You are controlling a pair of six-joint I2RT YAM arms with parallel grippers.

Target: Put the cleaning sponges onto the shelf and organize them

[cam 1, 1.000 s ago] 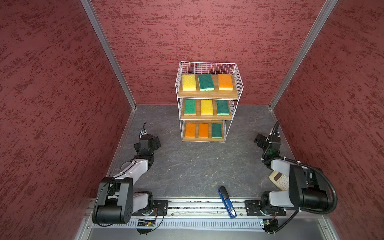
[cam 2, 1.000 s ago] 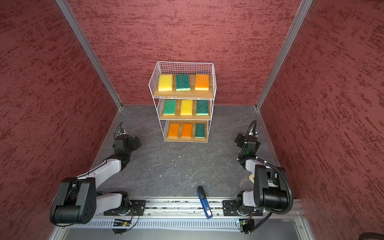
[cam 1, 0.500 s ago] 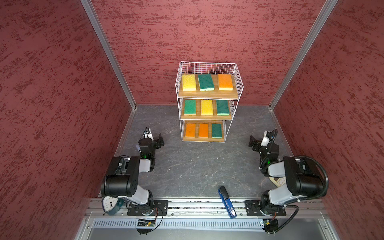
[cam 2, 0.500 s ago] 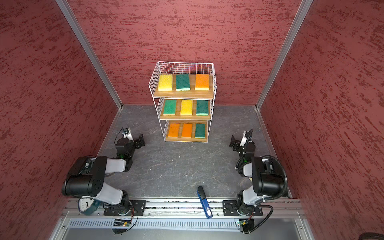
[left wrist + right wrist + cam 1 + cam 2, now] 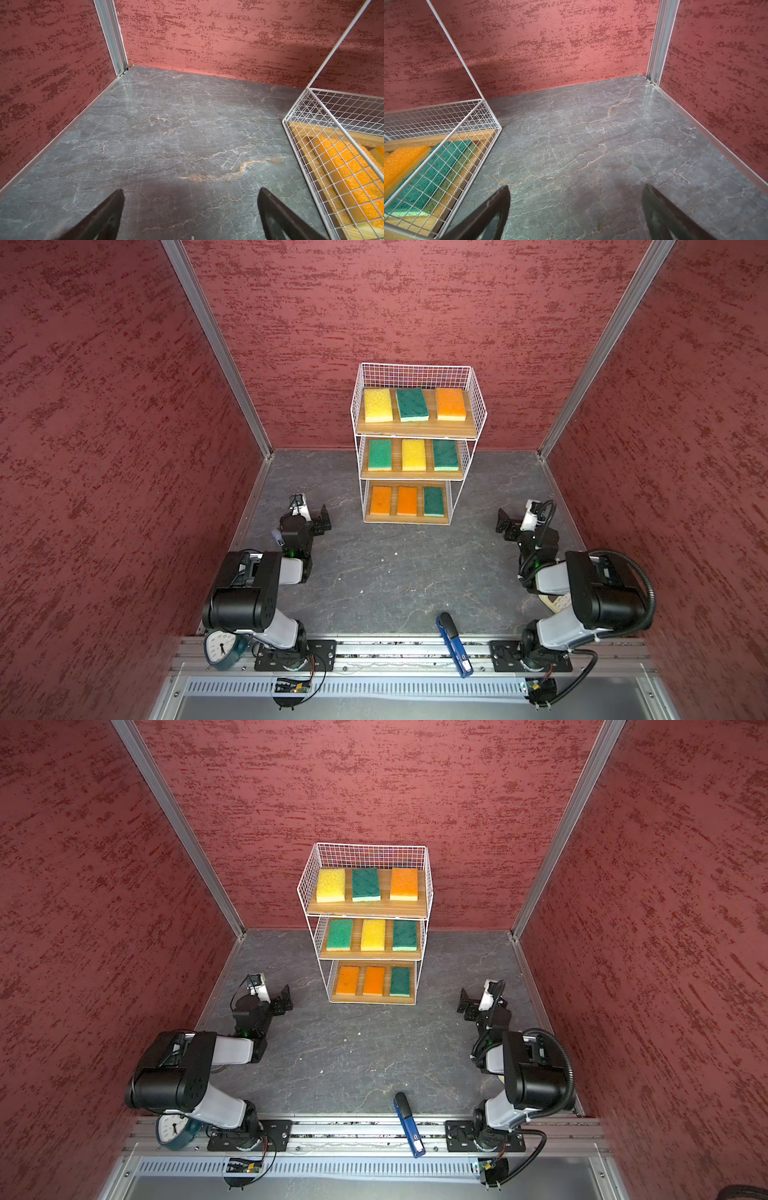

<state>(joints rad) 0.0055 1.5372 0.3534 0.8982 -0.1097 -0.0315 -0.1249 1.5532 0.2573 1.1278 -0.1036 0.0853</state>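
The white wire shelf (image 5: 467, 456) (image 5: 428, 894) stands at the back middle, with three sponges flat on each wooden board. The top board holds a yellow sponge (image 5: 377, 405), a green one (image 5: 411, 404) and an orange one (image 5: 451, 403). Green, yellow and green lie on the middle board (image 5: 413, 475), and two orange and one green on the bottom one. My left gripper (image 5: 320, 522) (image 5: 191, 193) is open over bare floor left of the shelf. Right of it, my right gripper (image 5: 505, 524) (image 5: 576, 191) is open and empty too.
A blue tool (image 5: 453, 645) lies across the front rail. A clock (image 5: 220, 649) sits by the left arm's base, and a beige object (image 5: 559, 603) under the right arm. Red walls close three sides. In the wrist views the shelf's bottom tier (image 5: 295, 145) (image 5: 477, 153) is close by.
Both arms have shifted a little, elbows raised, and the grippers now point at the shelf from each side. The sponges have not moved.
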